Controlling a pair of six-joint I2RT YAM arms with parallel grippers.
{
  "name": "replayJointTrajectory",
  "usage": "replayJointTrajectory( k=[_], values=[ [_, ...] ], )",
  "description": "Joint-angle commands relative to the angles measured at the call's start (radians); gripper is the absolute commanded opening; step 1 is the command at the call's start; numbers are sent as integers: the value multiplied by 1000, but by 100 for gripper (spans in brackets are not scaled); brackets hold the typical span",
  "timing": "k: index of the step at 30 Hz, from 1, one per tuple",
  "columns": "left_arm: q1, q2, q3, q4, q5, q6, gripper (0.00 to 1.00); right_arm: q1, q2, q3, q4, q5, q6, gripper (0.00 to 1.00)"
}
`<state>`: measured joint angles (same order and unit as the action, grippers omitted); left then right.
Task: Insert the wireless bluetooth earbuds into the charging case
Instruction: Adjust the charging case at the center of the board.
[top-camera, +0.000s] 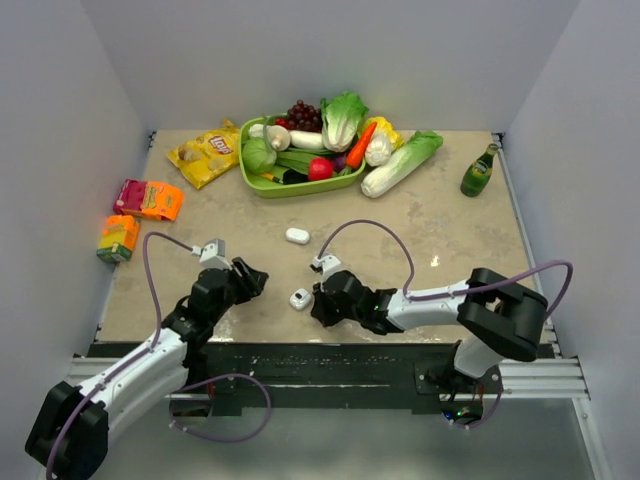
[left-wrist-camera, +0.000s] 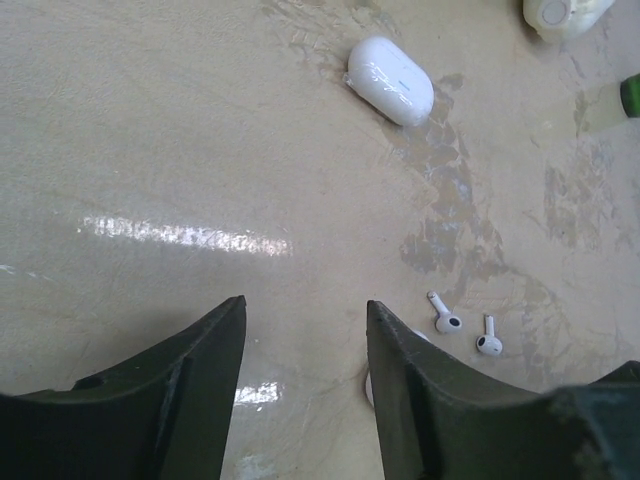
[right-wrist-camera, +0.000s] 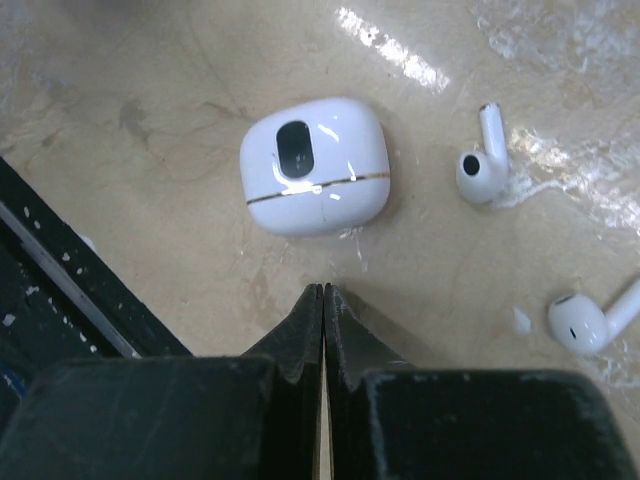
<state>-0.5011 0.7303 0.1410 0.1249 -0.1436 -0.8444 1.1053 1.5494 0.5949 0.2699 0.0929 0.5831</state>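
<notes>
Right gripper (right-wrist-camera: 322, 290) pinched closed, left gripper (left-wrist-camera: 305, 305) spread apart, earbuds (right-wrist-camera: 482, 172) on glossy beige table (top-camera: 450, 230), pale walls (top-camera: 300, 50)

Bright overhead light, glare streaks, soft shadows

Earbuds (right-wrist-camera: 480, 175) and charging case (right-wrist-camera: 335, 140): glossy smooth white plastic, case with thin metallic band (right-wrist-camera: 320, 187); tabletop (right-wrist-camera: 150, 90): smooth mottled beige, stone-look, semi-gloss sheen.

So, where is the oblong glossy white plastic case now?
Top view: the oblong white case lies mid-table, nearer than the green vegetable tray, beyond the squarer white case.
</notes>
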Motion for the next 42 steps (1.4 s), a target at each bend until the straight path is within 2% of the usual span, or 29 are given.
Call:
replayJointTrajectory(
  k=[1,15,24,27,31,34,36,42],
  values=[
    [-5,-22,-1,-39,-25,16,59,2,61,88,35,53,9,0],
    [-5,-5,-9,-33,-25,33,61,-13,166,201,-124,206,-3,0],
    [-7,7,-15,-19,-25,38,61,-59,169,180,-35,171,-49,0],
    [-7,12,-17,-25,-36,41,61,-58,155,194,-61,218,-51,0],
    [-7,-9,-17,-45,-59,39,63,27,-3,135,-47,257,-84,1],
    [-7,-34,-15,-59,-73,36,63,114,-48,115,-38,234,-118,0],
    [-7,-46,-18,-65,-79,34,64,139,-38,118,-12,158,-121,0],
    [-7,-58,-20,-82,-83,31,64,154,83,183,12,134,-114,0]
  ],
)
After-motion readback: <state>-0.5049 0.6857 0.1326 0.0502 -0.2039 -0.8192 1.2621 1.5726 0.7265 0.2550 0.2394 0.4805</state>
